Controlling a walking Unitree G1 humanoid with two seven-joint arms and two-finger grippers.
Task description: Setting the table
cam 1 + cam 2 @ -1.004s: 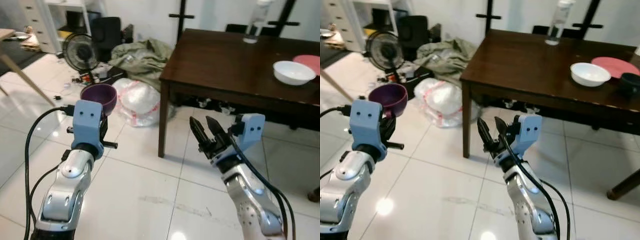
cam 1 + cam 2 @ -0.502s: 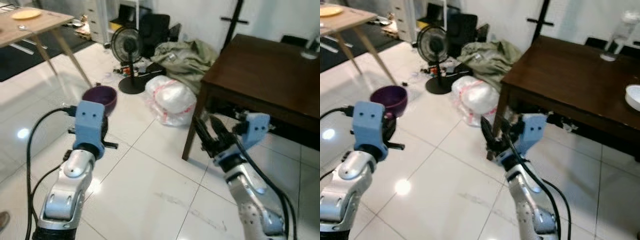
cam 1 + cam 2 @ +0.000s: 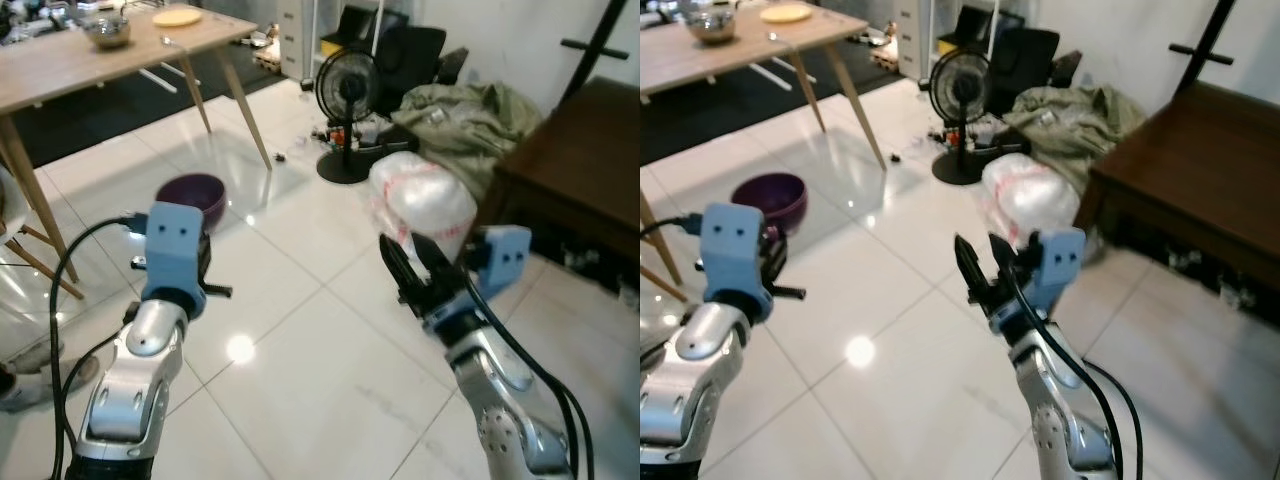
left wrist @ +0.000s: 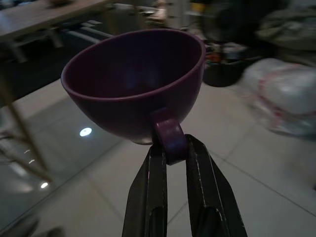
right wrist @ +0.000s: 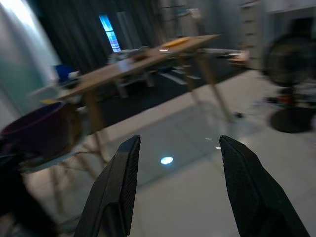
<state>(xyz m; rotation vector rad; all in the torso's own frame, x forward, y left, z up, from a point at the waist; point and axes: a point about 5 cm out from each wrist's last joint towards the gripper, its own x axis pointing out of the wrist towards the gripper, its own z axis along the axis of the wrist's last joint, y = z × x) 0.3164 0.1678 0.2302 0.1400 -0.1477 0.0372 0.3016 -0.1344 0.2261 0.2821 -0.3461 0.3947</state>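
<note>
At about ten o'clock in the head views stands a light wooden table (image 3: 120, 60) carrying a metal bowl (image 3: 106, 32) and a yellow plate (image 3: 177, 17). Below it, at roughly nine o'clock, the left claw (image 4: 170, 148) is raised in front of the robot and holds a purple cup (image 4: 136, 81) by its handle, the two black fingers (image 4: 148, 187) pinched narrow on either side of that small loop. The cup sits upright, mouth up, above the white tiled floor (image 3: 300, 340), well apart from either table.

Near twelve o'clock a black floor fan (image 3: 345, 100) stands, with a heap of olive cloth (image 3: 465, 115) and a white plastic bag (image 3: 425, 205) just beside it. At about four o'clock the right claw (image 3: 408, 268) hovers with nothing in it, its fingers spread wide. A dark brown table (image 3: 580, 160) edges in at two o'clock.

The grip is the weak spot, as I judge it: only the handle is pinched, so the bowl of the cup hangs out past the fingertips and could swing or slip loose if the robot jolts while walking. A drop onto hard tile could crack it. The fan, bag and table legs also crowd the path.
</note>
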